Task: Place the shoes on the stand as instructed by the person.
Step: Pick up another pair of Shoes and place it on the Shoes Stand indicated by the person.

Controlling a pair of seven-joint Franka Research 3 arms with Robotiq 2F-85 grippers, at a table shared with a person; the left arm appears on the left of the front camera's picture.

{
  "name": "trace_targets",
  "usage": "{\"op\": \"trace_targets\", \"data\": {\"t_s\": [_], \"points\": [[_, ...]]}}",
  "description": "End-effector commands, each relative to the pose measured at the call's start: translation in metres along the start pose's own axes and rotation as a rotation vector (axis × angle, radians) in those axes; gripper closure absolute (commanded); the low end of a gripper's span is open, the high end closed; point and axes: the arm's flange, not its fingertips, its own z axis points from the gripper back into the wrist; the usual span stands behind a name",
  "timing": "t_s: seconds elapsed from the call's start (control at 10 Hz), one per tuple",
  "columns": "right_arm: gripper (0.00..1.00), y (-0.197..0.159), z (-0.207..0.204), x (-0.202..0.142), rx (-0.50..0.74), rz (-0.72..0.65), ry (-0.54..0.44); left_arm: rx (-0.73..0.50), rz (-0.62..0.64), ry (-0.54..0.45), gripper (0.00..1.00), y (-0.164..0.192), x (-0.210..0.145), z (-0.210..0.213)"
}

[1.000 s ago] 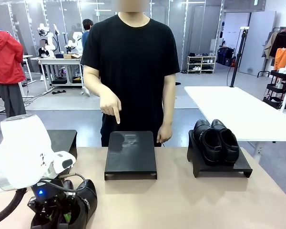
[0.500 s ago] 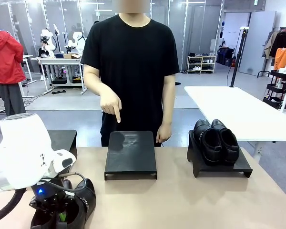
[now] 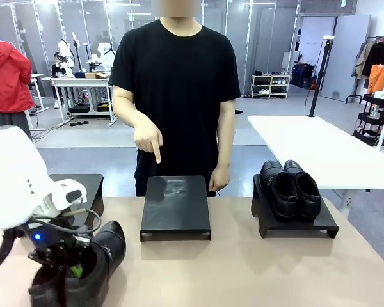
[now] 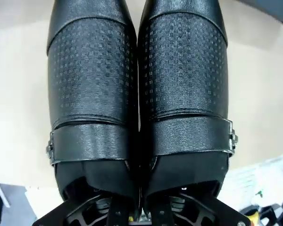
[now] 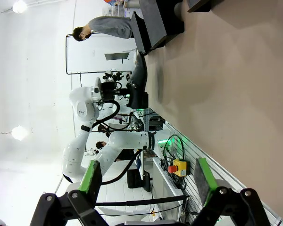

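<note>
My left gripper [image 3: 73, 270] is shut on the pair of black buckle shoes [image 3: 105, 256], its fingers down inside their openings pinching the inner walls together. In the left wrist view the two buckle shoes [image 4: 137, 94] hang side by side, toes pointing away, over the tan table, with my left gripper [image 4: 137, 214] at their heels. The plain pair [image 3: 291, 188] rests on the right stand [image 3: 326, 225]. The person's hand [image 3: 148, 139] points a finger down at the bare middle stand [image 3: 176, 208]. My right gripper [image 5: 146, 181] is open, away from any object.
A third black stand [image 3: 83, 187] sits at the far left, behind my left arm. A white table [image 3: 320, 147] stands beyond the right stand. In the right wrist view the tan tabletop [image 5: 226, 94] stretches away, with my left arm holding the shoes [image 5: 139, 77] farther off.
My left arm has risen and shifted left, lifting the buckle shoes off the table. The person's pointing hand has stayed over the middle stand.
</note>
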Motion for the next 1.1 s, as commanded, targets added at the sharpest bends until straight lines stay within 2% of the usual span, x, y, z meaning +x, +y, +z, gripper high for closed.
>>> {"op": "trace_targets", "data": {"t_s": [0.0,0.3,0.6,1.0], "points": [[0.00,0.001,-0.002,-0.004,-0.017,0.004,0.004,-0.009,-0.040,-0.044,1.00,-0.005,-0.001,0.039],[0.00,0.001,-0.002,-0.004,-0.017,0.004,0.004,-0.004,-0.044,-0.074,1.00,-0.007,0.001,0.054],[0.00,0.001,-0.002,-0.004,-0.017,0.004,0.004,-0.009,-0.060,-0.037,1.00,-0.001,-0.002,0.051],[0.00,0.001,-0.002,-0.004,-0.017,0.004,0.004,-0.009,-0.060,-0.037,1.00,-0.001,-0.002,0.051]]}}
